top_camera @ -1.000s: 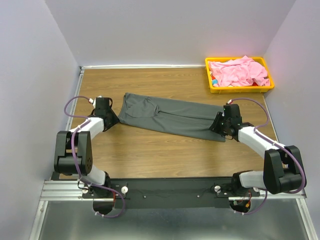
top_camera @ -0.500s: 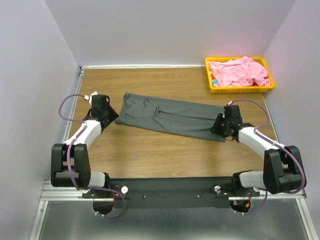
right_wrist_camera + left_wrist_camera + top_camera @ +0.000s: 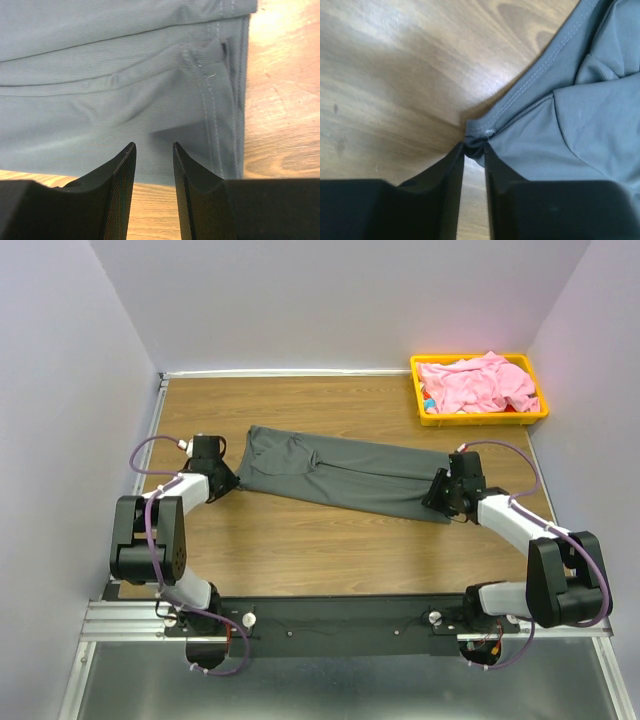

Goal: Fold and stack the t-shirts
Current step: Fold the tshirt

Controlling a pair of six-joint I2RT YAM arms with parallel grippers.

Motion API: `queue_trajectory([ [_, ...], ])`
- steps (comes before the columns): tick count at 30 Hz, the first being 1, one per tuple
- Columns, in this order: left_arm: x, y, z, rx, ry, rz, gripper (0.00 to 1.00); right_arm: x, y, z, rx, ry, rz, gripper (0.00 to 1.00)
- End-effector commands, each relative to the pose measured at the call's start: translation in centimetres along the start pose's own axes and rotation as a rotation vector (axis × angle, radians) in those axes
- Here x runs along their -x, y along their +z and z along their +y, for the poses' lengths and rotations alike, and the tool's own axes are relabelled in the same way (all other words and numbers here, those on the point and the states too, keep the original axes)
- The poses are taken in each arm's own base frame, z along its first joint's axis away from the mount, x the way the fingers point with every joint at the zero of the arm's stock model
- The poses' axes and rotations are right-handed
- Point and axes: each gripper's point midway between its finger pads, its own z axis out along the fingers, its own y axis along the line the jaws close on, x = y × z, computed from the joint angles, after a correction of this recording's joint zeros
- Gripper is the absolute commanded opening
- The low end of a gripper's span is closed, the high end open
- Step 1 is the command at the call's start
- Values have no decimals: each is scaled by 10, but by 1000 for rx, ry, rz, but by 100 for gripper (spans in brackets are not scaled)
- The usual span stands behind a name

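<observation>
Wood-grain table [image 3: 300, 540], pale lilac walls [image 3: 60, 390] on three sides.

Overhead: left gripper [image 3: 228, 480] at 9 o'clock of the grey trousers [image 3: 340, 475], touching their left end. Jaws too small to read from there.

Left wrist view is clearer: left gripper [image 3: 474, 149] pinched tight on a bunched corner of the grey trousers [image 3: 570, 115]. Stitched hem runs off toward 1 o'clock, bare wood at 10 o'clock.

Trousers lie as a long folded band across table centre, tilted, left end farther, right end nearer.

Right gripper [image 3: 437, 495] sits at the band's 4 o'clock end. Right wrist view: right gripper [image 3: 152, 152] with fingers [image 3: 122, 175] parted by a narrow gap, over the cloth near its double-stitched side hem, gripping nothing. Wood shows at 3 and 6 o'clock.

Only overhead shows the far right corner, 1 o'clock: yellow tray [image 3: 480, 421] with pink shirt [image 3: 475, 385] crumpled inside, well apart from both arms.
</observation>
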Motion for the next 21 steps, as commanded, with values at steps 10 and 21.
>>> queue_trajectory([
  [10, 43, 17, 19, 211, 106, -67, 3, -35, 4, -39, -145, 79, 152, 43],
  [21, 106, 53, -8, 273, 173, -134, 7, -69, -18, -14, -47, 59, 361, 43],
])
